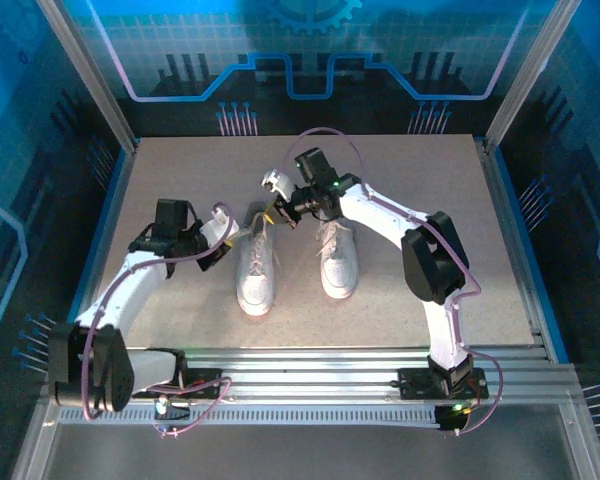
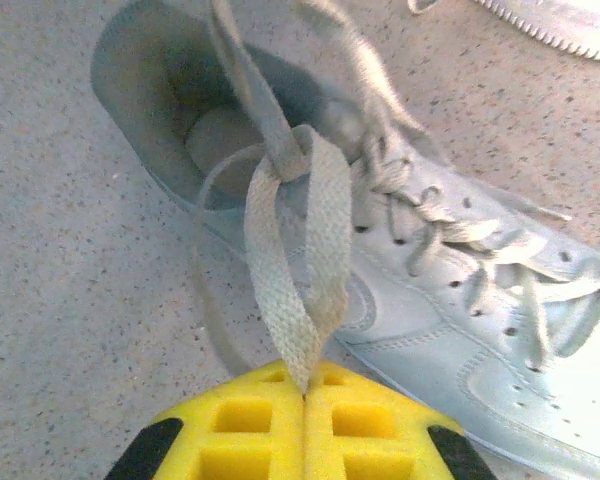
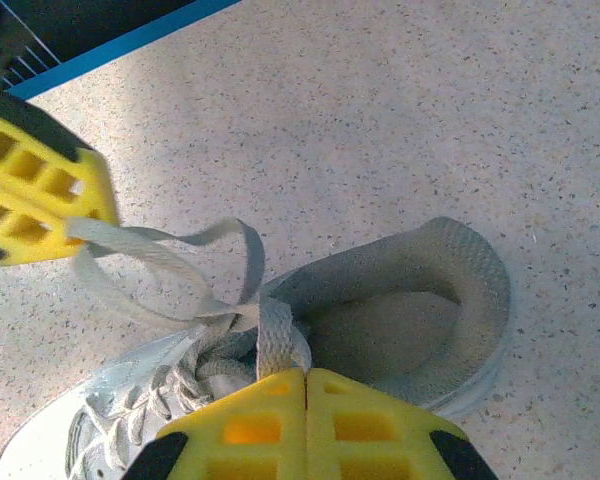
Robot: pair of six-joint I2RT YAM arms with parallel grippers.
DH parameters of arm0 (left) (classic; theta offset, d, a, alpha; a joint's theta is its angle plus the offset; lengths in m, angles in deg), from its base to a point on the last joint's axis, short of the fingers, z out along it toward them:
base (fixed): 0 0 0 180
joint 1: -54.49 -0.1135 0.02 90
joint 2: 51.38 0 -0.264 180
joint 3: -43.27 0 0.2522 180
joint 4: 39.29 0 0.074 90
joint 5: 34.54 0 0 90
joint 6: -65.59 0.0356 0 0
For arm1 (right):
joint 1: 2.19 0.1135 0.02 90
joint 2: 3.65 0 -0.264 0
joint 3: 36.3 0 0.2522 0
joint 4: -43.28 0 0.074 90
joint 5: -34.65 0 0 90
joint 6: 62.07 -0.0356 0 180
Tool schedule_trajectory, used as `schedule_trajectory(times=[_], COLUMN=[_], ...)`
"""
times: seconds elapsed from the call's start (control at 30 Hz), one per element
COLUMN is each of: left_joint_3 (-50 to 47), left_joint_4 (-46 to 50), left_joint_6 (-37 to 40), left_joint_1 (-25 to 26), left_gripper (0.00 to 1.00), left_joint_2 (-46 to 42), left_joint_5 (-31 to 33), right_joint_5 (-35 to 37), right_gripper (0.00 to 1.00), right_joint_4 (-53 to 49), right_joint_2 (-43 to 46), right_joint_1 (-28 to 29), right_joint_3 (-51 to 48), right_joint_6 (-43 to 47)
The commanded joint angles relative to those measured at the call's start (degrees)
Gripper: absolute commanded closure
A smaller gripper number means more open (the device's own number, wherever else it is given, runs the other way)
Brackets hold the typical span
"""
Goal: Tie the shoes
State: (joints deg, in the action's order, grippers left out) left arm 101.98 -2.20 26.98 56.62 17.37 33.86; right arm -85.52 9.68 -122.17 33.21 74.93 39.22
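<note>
The left gripper [image 1: 223, 247] is at about 9 o'clock from the middle of the table [image 1: 180, 180]. It sits just beside the left shoe [image 1: 257, 280]. In the left wrist view its yellow fingers [image 2: 250, 420] are pressed tight together. They pinch the bottom of a flat white lace loop [image 2: 300, 250]. The loop runs up toward 12 o'clock and hooks around another strand of lace over the shoe's dark opening.

The left shoe is in the middle of the table, a little to the left. Its toe points to 6 o'clock, toward the arm bases. Its opening is at the 12 o'clock end.

The right gripper [image 1: 280, 212] is at about 1 o'clock from the left shoe, just above its opening. In the right wrist view its yellow fingers [image 3: 250, 425] are pressed tight together too. They pinch a short white lace [image 3: 275, 340] of the same shoe. In that view the left gripper's yellow finger [image 3: 35, 190] is at 10 o'clock, with lace coming out of it.

The right shoe [image 1: 338, 265] lies just beside the left shoe, at its 3 o'clock. They do not touch. Its toe points to 6 o'clock as well.
</note>
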Motion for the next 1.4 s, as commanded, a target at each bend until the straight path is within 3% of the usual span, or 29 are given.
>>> schedule_trajectory(times=[0.0, 0.47, 0.53, 0.6, 0.7, 0.87, 1.0, 1.37], left_joint_3=[-2.08, 1.47, 1.58, 0.79, -1.23, -2.50, -1.57, 10.29], left_joint_4=[5.14, 8.14, 8.74, 7.81, 4.54, 0.85, -2.71, -2.48], left_joint_6=[0.81, -0.97, -1.51, -2.21, -3.10, -4.55, -5.04, 0.18], left_joint_1=[1.10, 8.28, 9.15, 9.12, 7.99, 0.57, -4.42, -4.33], left_gripper=[1.00, 0.96, 0.90, 0.73, 0.59, 0.49, 0.40, 0.28], left_joint_2=[-3.05, 4.34, 4.72, 4.10, 0.94, -4.11, -2.06, 19.26], left_joint_5=[0.95, 0.72, 0.51, 0.88, 0.88, -3.94, -8.40, -13.72], right_joint_5=[0.07, 0.38, 0.42, 0.62, 0.93, 1.35, 1.30, 0.81], right_gripper=[1.00, 1.00, 1.00, 1.00, 1.00, 1.00, 1.00, 1.00], right_joint_4=[-2.14, -2.44, -2.40, -2.27, -2.77, -3.26, -3.17, -2.40], right_joint_2=[-1.79, -1.89, -1.89, -1.97, -2.07, -2.04, -1.99, -1.36], right_joint_1=[1.45, 2.38, 2.39, 2.35, 2.32, 2.39, 2.42, 2.53], right_joint_3=[2.06, 0.81, 0.62, 0.61, 0.67, 0.28, 0.34, 0.28], right_joint_6=[1.62, 3.02, 3.39, 3.94, 4.78, 6.16, 6.72, 7.59])
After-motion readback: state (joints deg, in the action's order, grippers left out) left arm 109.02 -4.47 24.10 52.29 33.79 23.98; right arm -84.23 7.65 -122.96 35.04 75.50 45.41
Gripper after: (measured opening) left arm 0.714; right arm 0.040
